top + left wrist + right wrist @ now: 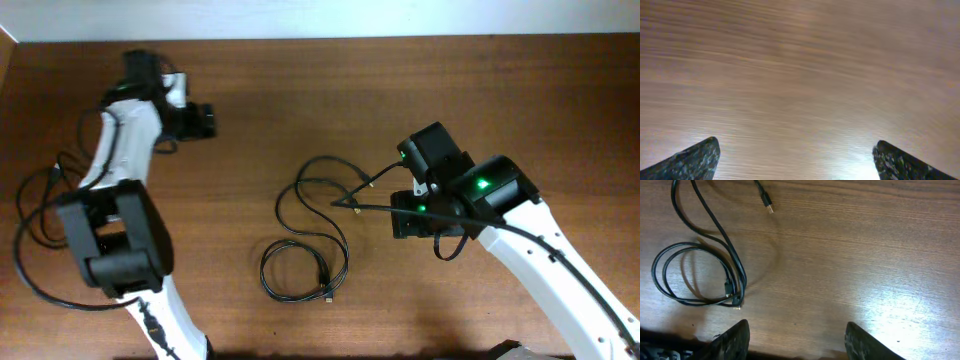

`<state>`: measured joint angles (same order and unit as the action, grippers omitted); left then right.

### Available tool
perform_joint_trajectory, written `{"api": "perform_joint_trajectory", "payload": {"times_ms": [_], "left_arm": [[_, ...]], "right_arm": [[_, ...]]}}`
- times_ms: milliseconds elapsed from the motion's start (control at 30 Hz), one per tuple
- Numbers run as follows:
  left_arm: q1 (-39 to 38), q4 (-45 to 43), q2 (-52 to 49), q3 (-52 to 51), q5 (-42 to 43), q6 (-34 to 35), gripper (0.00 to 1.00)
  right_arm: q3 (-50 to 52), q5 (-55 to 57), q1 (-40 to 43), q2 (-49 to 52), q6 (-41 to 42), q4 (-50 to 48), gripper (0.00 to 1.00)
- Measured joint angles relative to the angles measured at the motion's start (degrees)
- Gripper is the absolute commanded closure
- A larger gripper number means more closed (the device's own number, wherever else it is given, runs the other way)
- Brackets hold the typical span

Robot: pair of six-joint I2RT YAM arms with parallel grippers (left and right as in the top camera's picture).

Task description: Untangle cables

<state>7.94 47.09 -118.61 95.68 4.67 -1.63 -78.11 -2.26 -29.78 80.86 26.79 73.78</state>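
The cables lie in the middle and at the left of the table as thin black cords. One is a small round coil (pixel 264 268) with plug ends at its lower right, and larger loose loops (pixel 300 183) run above it, one ending in a metal-tipped plug (pixel 368 183). In the right wrist view the coil (pixel 654 275) is at the left and a metal-tipped plug (pixel 769 207) is at the top. My right gripper (pixel 398 215) (pixel 796 327) is open and empty, just right of the cables. My left gripper (pixel 205 120) (pixel 796 145) is open and empty over bare wood at the far upper left.
A thin black loose cable lies coiled on the table beside the left arm, under the arm's own cord. A thin dark line (pixel 370 208) runs from the loops across the right gripper's body; I cannot tell what it belongs to. A white wall (pixel 320 18) borders the table's far edge.
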Motion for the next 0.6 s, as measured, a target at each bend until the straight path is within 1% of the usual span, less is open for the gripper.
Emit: {"api": "perform_joint_trajectory", "payload": {"times_ms": [67,100,167,200,267,300,333,400,467,533,600], "left_arm": [[-6.2,6.5,0.0,0.1,1.9,0.0,0.01],[-8.5,10.0,0.0,0.2,2.3,-1.4,0.01],[-11.2,15.3,0.0,0.1,2.6,-3.6,0.01],[-11.9,17.3,0.0,0.1,3.0,-4.2,0.03],[-12.2,18.7,0.0,0.1,5.7,-6.2,0.04],[-12.2,19.7,0.0,0.1,7.1,-7.2,0.04],[-12.4,21.7,0.0,0.1,7.9,-8.1,0.01],[-13.6,22.5,2.6,-0.1,8.7,-8.9,0.01],[-16.0,22.8,8.2,-0.1,8.9,-9.0,0.01],[-20.1,22.9,13.8,-0.1,8.9,-9.1,0.01],[-24.0,25.4,15.1,-0.1,8.9,-9.1,0.01]], "right_arm": [[0.0,-0.2,0.0,0.0,0.4,0.3,0.4],[0.0,-0.4,1.1,-1.0,0.4,1.5,0.4],[0.0,-0.6,4.0,-3.8,0.4,3.4,0.4],[0.0,-0.5,7.6,-7.6,0.5,5.7,0.4],[0.0,1.0,14.0,-16.8,0.3,10.8,0.4],[0.0,1.4,15.2,-18.0,0.3,12.7,0.4],[0.0,2.6,17.7,-20.9,0.3,14.5,0.39],[0.0,4.4,19.6,-26.9,0.3,16.4,0.39],[0.0,4.7,19.8,-29.4,0.3,16.9,0.39],[0.0,4.9,19.8,-30.3,0.2,17.2,0.39],[0.0,4.9,19.8,-30.2,0.2,17.9,0.39]]}}
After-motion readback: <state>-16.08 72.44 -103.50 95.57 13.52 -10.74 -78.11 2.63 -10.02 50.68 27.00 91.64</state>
